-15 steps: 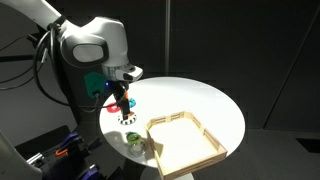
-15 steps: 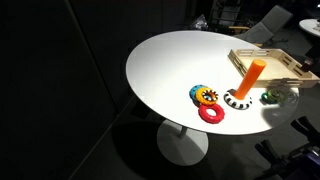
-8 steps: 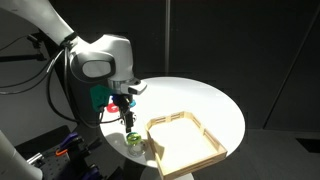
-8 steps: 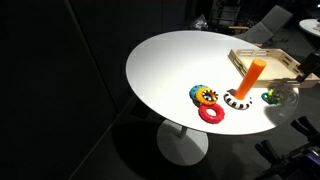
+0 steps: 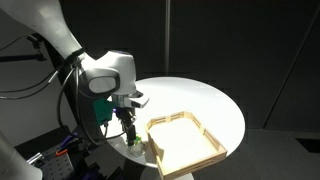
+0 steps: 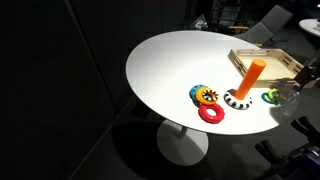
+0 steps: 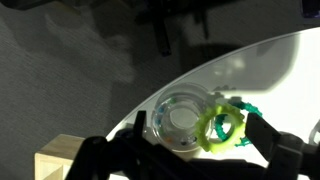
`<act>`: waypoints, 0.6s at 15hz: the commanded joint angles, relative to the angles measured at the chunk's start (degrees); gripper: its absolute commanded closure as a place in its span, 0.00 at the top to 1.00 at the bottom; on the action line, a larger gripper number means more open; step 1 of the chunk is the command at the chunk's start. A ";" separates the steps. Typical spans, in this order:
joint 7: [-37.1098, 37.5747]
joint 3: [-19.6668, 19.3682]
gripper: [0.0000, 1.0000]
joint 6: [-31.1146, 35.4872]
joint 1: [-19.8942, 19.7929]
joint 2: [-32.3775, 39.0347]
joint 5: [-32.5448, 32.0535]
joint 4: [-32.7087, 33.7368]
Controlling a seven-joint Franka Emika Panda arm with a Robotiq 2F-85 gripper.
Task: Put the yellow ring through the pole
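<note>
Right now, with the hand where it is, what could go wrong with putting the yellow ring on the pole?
1. The open hand hangs over the green ring. The yellow ring lies on the other side of the pole, so the hand may pick up the wrong ring.
2. The green ring lies close to the edge of the table, so a nudge could push it off.

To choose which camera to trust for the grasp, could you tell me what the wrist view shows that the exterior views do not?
Only the wrist view shows up close a clear round object beside the small green toy ring, framed by the open gripper. Only an exterior view shows the small yellow toy ring, the red ring and the upright orange pole. Shared: the clear round object, the green ring, the round white table and the wooden tray.
</note>
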 commanded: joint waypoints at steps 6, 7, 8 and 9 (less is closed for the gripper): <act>-0.42 -1.50 1.00 7.00 0.87 7.45 1.98 2.21; -0.07 -1.55 1.00 7.29 1.19 8.09 1.73 2.60; 0.16 -1.56 1.00 7.47 1.54 8.66 1.60 2.97; 0.36 -1.56 1.00 7.67 1.92 9.17 1.47 3.36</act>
